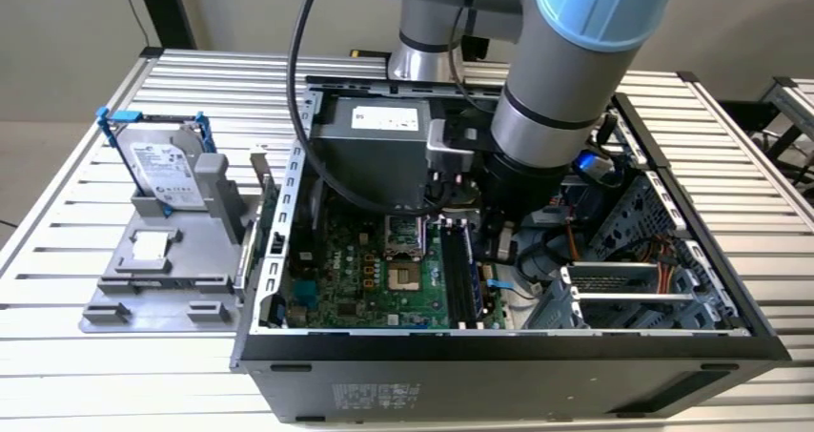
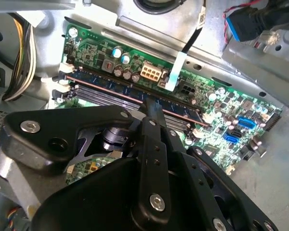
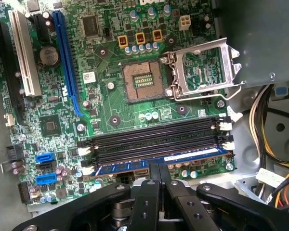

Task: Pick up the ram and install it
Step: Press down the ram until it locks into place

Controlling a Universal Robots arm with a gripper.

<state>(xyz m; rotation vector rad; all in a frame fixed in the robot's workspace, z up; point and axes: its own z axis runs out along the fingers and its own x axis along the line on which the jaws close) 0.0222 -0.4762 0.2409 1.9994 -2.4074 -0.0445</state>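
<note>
The ram (image 3: 197, 155) is a long thin blue-and-dark stick lying along the memory slot nearest my gripper, with white latches at both ends. In the second wrist view the ram (image 2: 106, 85) runs slantwise across the green motherboard (image 2: 231, 103). My gripper (image 3: 160, 166) sits over the stick's middle, its two black fingers (image 3: 154, 175) drawn close together on either side of it. From the second wrist view, the gripper (image 2: 151, 108) meets the stick's upper edge. In the exterior view the arm reaches down into the open computer case (image 1: 509, 341).
Three black memory slots (image 3: 154, 137) lie beside the ram. The CPU socket (image 3: 142, 79) has its metal bracket (image 3: 202, 72) swung open. Cables (image 3: 269, 110) hang past one end of the slots. A silver hard drive (image 1: 166, 170) stands on a grey fixture (image 1: 152, 270) at the exterior view's left.
</note>
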